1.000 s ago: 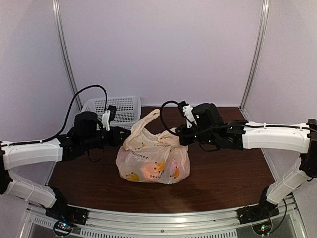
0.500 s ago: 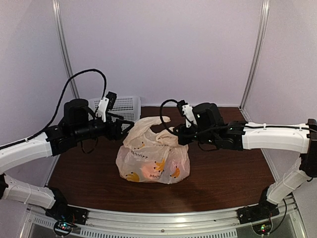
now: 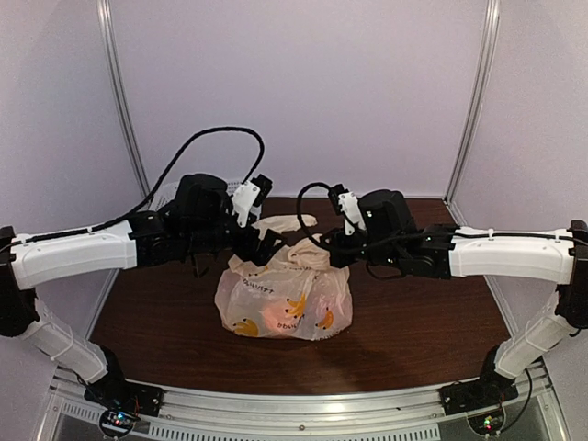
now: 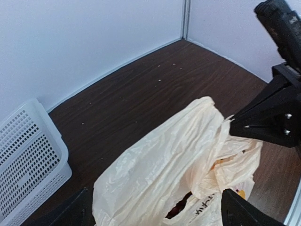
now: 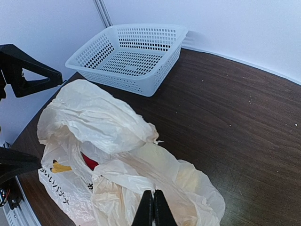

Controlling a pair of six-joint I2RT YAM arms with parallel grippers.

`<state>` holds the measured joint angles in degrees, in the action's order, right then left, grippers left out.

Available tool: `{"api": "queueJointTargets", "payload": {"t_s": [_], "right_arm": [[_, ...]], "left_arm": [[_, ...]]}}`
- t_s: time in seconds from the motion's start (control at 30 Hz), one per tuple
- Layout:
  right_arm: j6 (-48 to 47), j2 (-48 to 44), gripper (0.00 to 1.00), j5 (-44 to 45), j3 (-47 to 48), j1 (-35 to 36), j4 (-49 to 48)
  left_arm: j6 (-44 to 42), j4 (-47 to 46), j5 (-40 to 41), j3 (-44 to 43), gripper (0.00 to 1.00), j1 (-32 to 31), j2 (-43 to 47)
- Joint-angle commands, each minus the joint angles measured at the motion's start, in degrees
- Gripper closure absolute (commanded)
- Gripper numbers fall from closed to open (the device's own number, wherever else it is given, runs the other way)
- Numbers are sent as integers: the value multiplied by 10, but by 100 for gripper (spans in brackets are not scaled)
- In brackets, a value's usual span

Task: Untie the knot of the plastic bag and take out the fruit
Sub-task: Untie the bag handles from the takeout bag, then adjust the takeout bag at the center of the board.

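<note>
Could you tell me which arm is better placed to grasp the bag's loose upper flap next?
Left, probably: the left gripper is open, its jaws straddling the loose flap of the plastic bag. The right gripper is shut on the bag's other side.

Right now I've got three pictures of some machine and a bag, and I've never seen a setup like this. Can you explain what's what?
These are two robot arms bolted at the near edge of a brown table. The wide picture looks down from above and behind them. The other two come from small cameras on each wrist. On the table sit a cream plastic bag printed with bananas and, behind it, an empty white basket. A red fruit shows inside the bag. The right gripper is shut, pinching the bag's film. The left gripper is open wide at the bag's top, holding nothing.
</note>
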<state>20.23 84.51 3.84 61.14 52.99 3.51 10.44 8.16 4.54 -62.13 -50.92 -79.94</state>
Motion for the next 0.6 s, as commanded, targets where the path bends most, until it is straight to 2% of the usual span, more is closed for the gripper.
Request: {"api": "queueJointTargets", "payload": {"t_s": [0.0, 0.2, 0.43, 0.5, 0.57], "right_arm": [[11, -21, 100, -7, -14, -5, -9], [11, -22, 100, -8, -17, -7, -13], [13, -24, 100, -3, -20, -8, -13], [16, -28, 100, 1, -24, -10, -14], [19, -32, 100, 5, -27, -12, -16]], "left_arm": [[6, 58, 162, -39, 3, -9, -40], [29, 75, 227, -42, 3, -12, -54], [56, 89, 257, -37, 4, -11, -45], [63, 89, 262, -34, 14, -8, -34], [70, 88, 256, -29, 29, -3, -24]]}}
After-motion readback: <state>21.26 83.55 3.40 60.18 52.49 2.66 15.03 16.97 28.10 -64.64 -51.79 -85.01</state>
